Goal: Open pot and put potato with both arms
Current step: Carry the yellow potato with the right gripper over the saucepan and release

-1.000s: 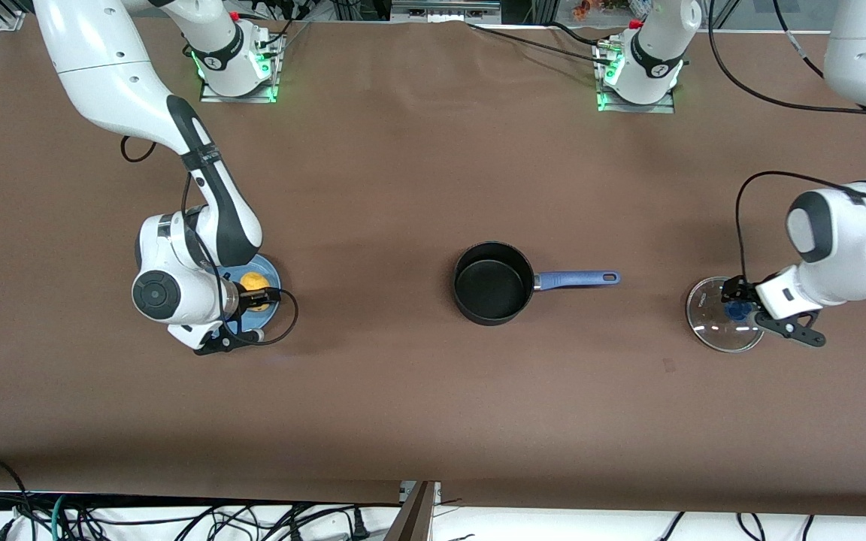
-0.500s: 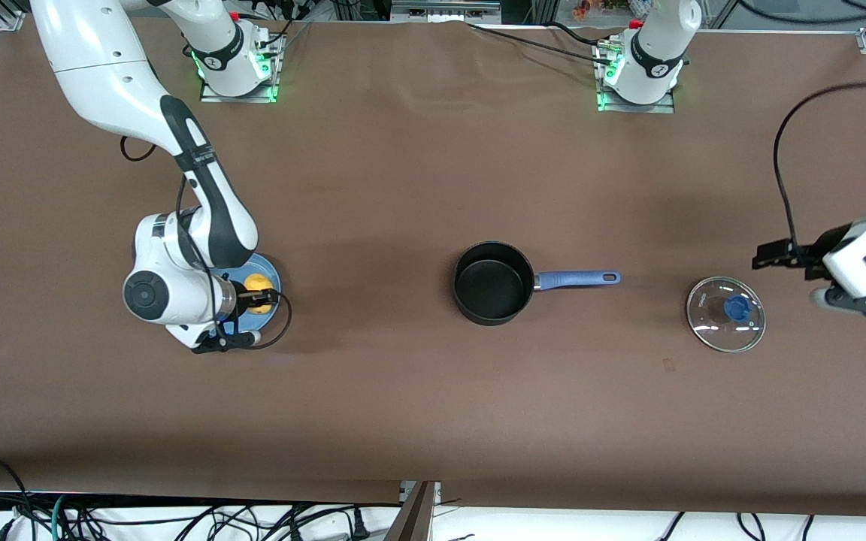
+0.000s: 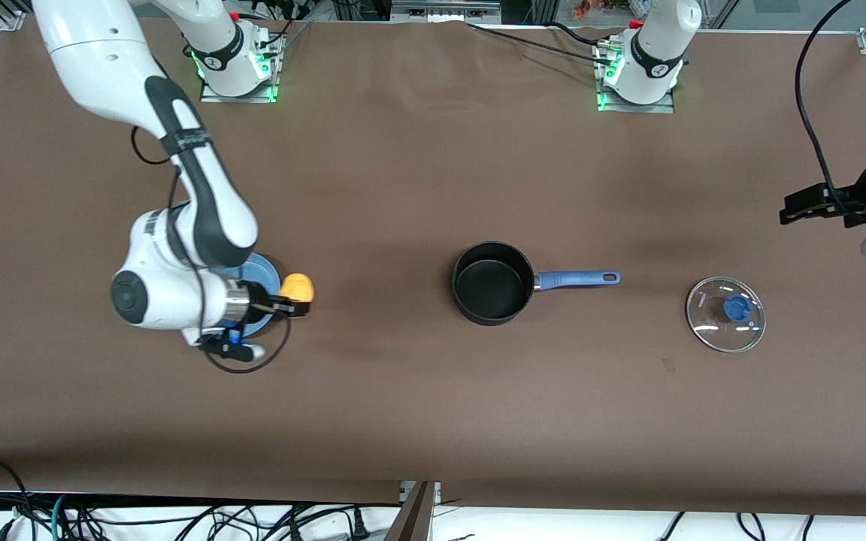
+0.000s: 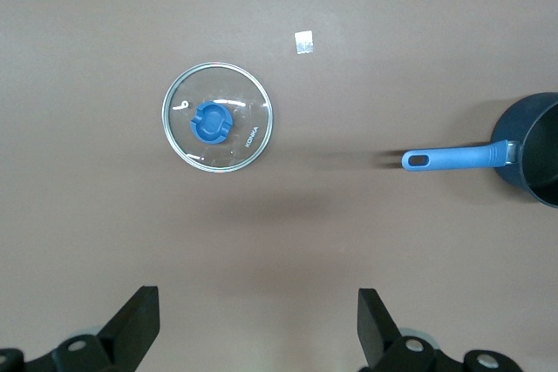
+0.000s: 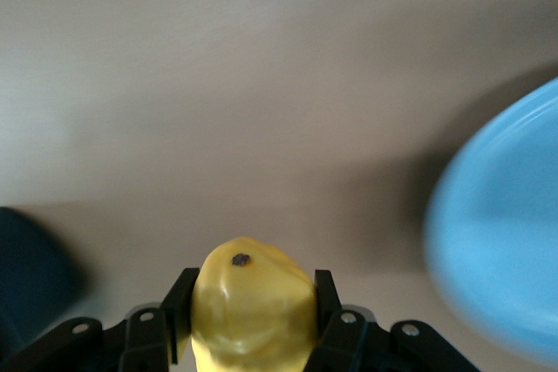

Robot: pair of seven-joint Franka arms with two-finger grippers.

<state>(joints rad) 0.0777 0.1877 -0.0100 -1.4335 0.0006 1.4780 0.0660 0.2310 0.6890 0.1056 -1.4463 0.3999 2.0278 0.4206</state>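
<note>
Now the glass lid [image 3: 725,313] lies flat on the counter [image 3: 433,406] toward the left arm's end, knob up, nearest the front camera and well apart from the pot [image 3: 492,283], presumably parked there so the pot mouth stays free. The pot itself sits mid-counter, open and empty, its blue handle [image 3: 577,279] pointing at the lid. Over the edge of the blue plate [image 3: 264,272], the right claw [image 3: 294,298] pinches the potato [image 3: 298,286] between its fingers, lifted and aimed toward the pot, I'd say for the carry across. The left claw [image 3: 816,206] hangs spread and empty above the counter's end, waiting clear of the way.
</note>
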